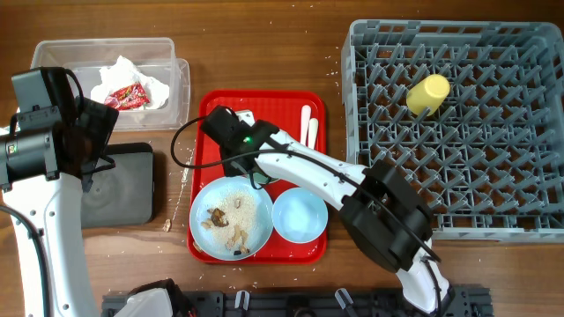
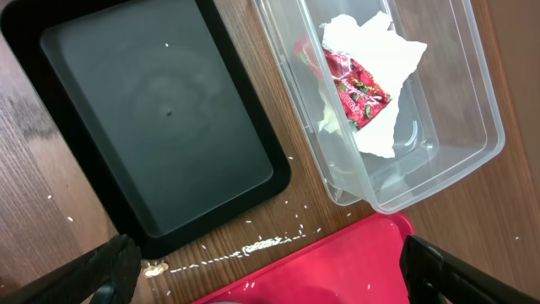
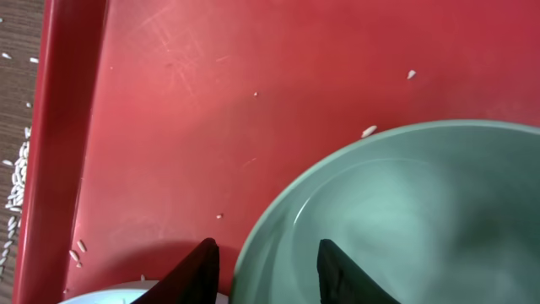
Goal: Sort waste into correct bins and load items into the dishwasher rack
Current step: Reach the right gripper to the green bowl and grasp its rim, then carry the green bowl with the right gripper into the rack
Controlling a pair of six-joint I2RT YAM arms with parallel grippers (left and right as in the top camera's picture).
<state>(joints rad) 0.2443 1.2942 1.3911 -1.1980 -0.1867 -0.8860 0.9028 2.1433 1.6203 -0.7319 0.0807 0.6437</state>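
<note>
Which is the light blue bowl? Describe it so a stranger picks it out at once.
Start at the red tray in the middle of the table. In its near right corner sits the light blue bowl, round and empty. The light blue plate beside it is larger and holds food scraps.

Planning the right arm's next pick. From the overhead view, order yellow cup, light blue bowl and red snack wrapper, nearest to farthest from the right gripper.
1. light blue bowl, on the red tray beside the right gripper
2. red snack wrapper, in the clear tub, left
3. yellow cup, in the rack, right
</note>
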